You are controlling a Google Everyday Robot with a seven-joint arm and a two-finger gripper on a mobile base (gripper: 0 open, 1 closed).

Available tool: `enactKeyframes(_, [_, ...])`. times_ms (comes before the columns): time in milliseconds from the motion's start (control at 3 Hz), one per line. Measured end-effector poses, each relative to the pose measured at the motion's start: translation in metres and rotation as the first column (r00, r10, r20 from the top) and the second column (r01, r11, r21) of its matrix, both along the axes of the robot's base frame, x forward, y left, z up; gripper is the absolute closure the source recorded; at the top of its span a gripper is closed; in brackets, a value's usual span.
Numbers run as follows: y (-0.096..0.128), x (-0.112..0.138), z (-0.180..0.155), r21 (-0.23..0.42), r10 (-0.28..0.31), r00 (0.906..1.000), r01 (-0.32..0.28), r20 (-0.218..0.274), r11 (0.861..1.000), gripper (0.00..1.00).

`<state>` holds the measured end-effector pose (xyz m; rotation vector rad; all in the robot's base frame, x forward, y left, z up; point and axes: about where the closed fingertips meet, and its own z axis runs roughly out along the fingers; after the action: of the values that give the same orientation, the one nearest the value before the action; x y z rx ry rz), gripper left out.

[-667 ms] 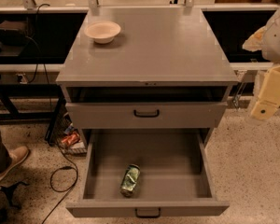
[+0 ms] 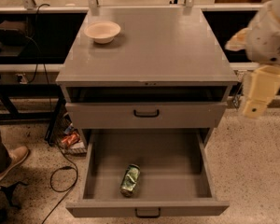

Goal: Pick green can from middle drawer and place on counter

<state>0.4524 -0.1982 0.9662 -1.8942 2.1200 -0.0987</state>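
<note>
The green can [image 2: 130,180] lies on its side on the floor of the open middle drawer [image 2: 177,162], near the front wall and a little left of centre. The drawer is pulled fully out, with its small black handle at the bottom edge. The counter [image 2: 163,45] is the broad grey cabinet top above. My gripper [image 2: 257,97] hangs at the right edge of the view, beside the cabinet and above the floor, well away from the can and holding nothing I can see.
A cream bowl [image 2: 102,31] sits on the counter's back left. The top drawer front [image 2: 146,114] stands slightly out. A person's shoe [image 2: 11,160] and cables lie on the speckled floor at left. Black areas lie to the left and right of the cabinet.
The gripper and arm have shifted slightly at the right edge. The can and drawer have not moved.
</note>
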Motion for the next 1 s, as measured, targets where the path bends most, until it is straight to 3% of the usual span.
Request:
enactKeyframes(333, [0.043,0.017,-0.025,-0.041,0.263,0.9647,-0.263,-0.022,0.964,0.00])
enactKeyframes(667, [0.077,0.017,-0.058,-0.005,0.484,0.8697,-0.487,-0.095,0.873,0.00])
enactKeyframes(1000, [0.082,0.018,-0.064,-0.006,0.557,0.8256,-0.560,-0.091,0.829,0.00])
